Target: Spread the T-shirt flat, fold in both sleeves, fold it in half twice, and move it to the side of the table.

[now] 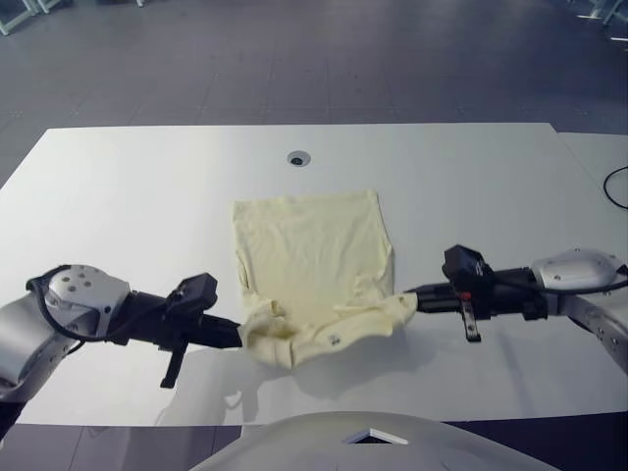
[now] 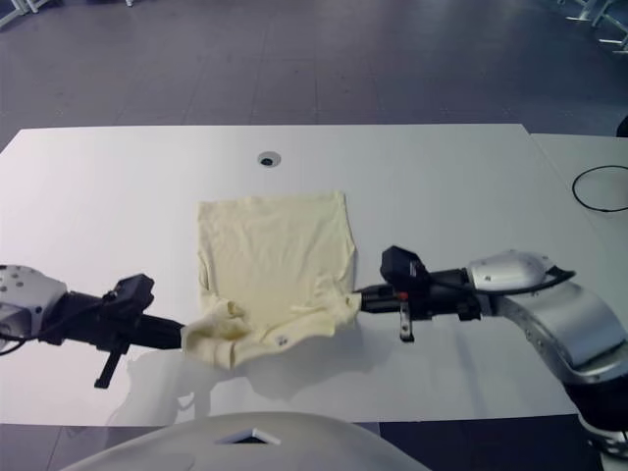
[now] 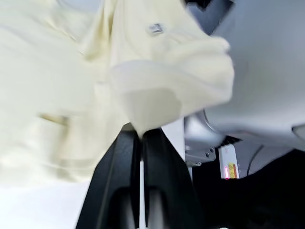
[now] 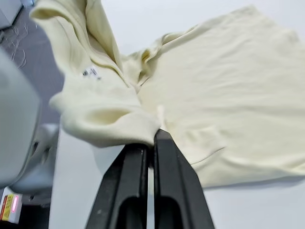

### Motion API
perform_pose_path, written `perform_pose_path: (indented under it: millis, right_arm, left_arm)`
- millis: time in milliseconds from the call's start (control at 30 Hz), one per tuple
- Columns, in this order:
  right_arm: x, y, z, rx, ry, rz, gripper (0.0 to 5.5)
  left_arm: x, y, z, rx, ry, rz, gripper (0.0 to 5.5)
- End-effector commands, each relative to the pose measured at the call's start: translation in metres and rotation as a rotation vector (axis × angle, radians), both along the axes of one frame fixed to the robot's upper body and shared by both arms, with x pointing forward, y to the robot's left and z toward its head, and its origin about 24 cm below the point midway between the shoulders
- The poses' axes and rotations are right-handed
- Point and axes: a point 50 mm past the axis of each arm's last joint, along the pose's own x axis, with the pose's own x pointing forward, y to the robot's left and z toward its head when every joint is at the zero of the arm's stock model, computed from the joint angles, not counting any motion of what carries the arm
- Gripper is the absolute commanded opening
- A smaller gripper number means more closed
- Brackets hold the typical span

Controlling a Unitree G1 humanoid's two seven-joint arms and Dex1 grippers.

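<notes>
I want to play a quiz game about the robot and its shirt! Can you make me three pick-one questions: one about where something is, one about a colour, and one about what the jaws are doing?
1. Where is the round hole in the table?
A. Beyond the shirt
B. Under the right arm
C. At the near edge

2. What colour is the shirt?
A. Red
B. Pale yellow
C. Blue

3. How do the jaws stand?
A. Both pairs open, off the shirt
B. Only the left pair holds it
C. Both pairs shut on the shirt's near edge

Answers: 1 A, the hole sits past the shirt's far edge. 2 B, the cloth looks pale yellow. 3 C, each wrist view shows shut jaws pinching cloth.
</notes>
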Motion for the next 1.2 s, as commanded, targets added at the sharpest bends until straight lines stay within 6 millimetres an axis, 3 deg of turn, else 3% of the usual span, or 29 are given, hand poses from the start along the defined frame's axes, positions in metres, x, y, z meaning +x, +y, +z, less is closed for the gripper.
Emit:
perform_pose_path:
  millis: [33, 233, 567, 767, 900, 1200]
  right_arm:
    - [0.026, 0.013, 0.008, 0.053, -0.003, 0.005, 0.01]
    - [0.073, 0.028, 0.010, 0.087, -0.004, -0.012, 0.01]
    - [0.142, 0.031, 0.000, 0.131, 0.013, -0.182, 0.01]
    - [0.165, 0.036, -0.026, 0.122, 0.063, -0.319, 0.01]
    - [0.173, 0.035, -0.041, 0.106, 0.086, -0.476, 0.01]
    - [0.181, 0.033, -0.039, 0.229, 0.156, -0.686, 0.01]
  left_arm:
    - [0.027, -0.002, 0.011, -0.075, 0.016, 0.050, 0.00]
    - [0.068, 0.001, 0.014, -0.113, 0.055, 0.118, 0.00]
    - [0.133, 0.016, 0.009, -0.157, 0.045, 0.301, 0.00]
    - [0.166, 0.001, -0.003, -0.194, 0.066, 0.414, 0.00]
    - [0.175, -0.001, -0.016, -0.161, 0.074, 0.466, 0.00]
    - [0.178, 0.012, -0.028, -0.132, 0.072, 0.584, 0.00]
